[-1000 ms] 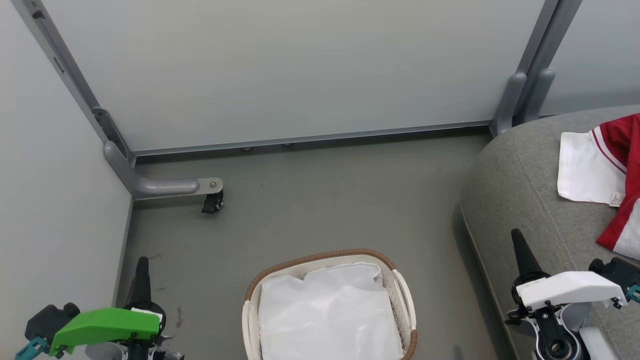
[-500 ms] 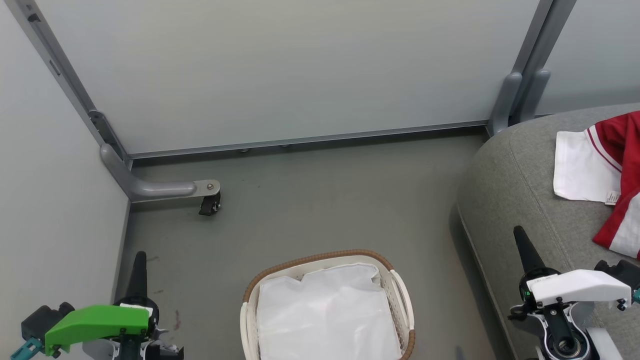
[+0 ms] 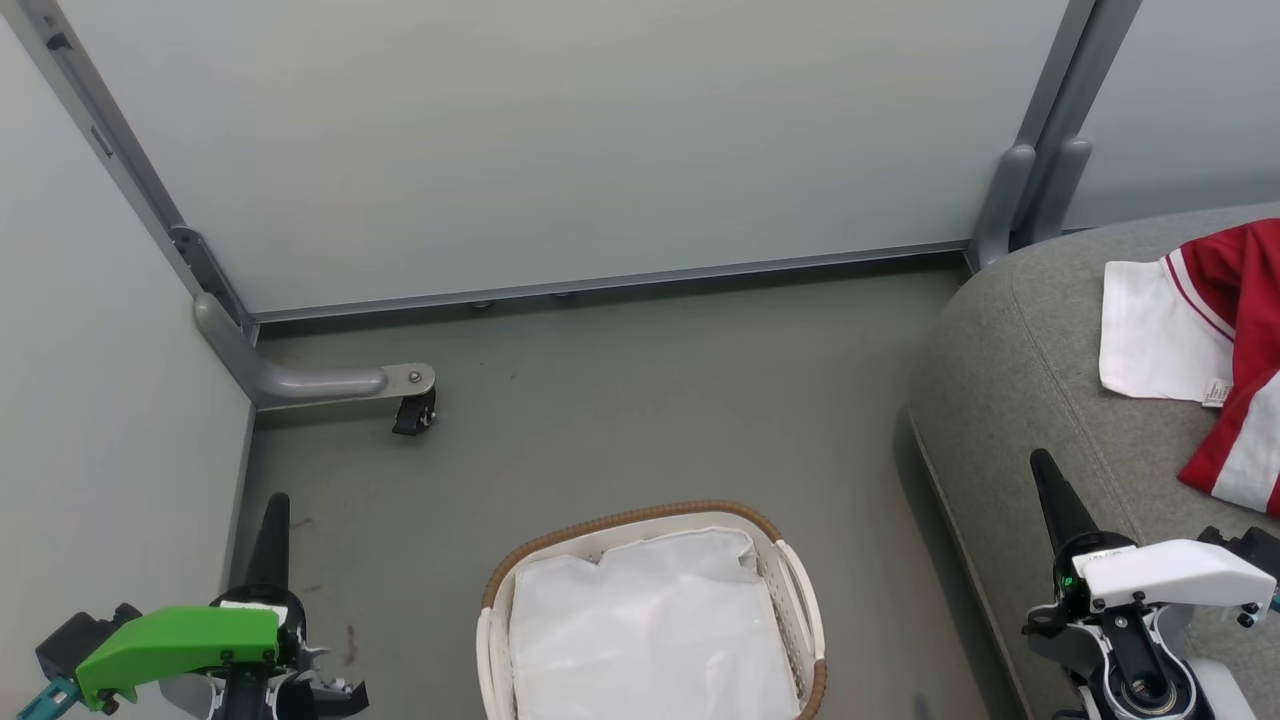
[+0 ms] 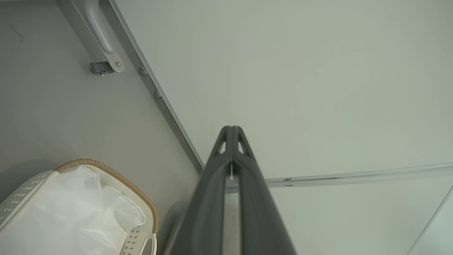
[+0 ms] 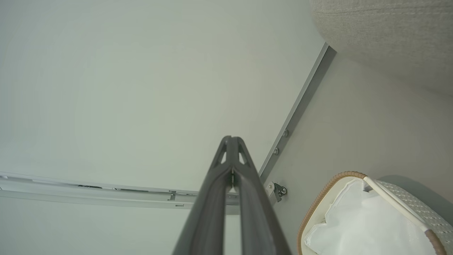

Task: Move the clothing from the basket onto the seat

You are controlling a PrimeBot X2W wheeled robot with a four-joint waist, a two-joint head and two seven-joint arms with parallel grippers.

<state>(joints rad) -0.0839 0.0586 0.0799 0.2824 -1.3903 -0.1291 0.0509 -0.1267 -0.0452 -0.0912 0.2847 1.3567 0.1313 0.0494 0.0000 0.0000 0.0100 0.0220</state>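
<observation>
You have no text you can read here: the small label [image 3: 1216, 392] on the white panel of the bright red, white-banded soft fabric clothing [image 3: 1235, 290], lying on the light grey woven-fabric sofa seat [image 3: 1010, 380], is too small to make out.

The place is a lab test bay staged as a home corner. Pale partition panels [image 3: 560, 140] in grey metal frames [image 3: 600, 282] enclose it; one support foot [image 3: 300, 380] carries a caster [image 3: 412, 415]. A plain grey floor [image 3: 650, 400] holds a sofa [image 3: 1020, 400] and a laundry basket [image 3: 620, 520].
</observation>
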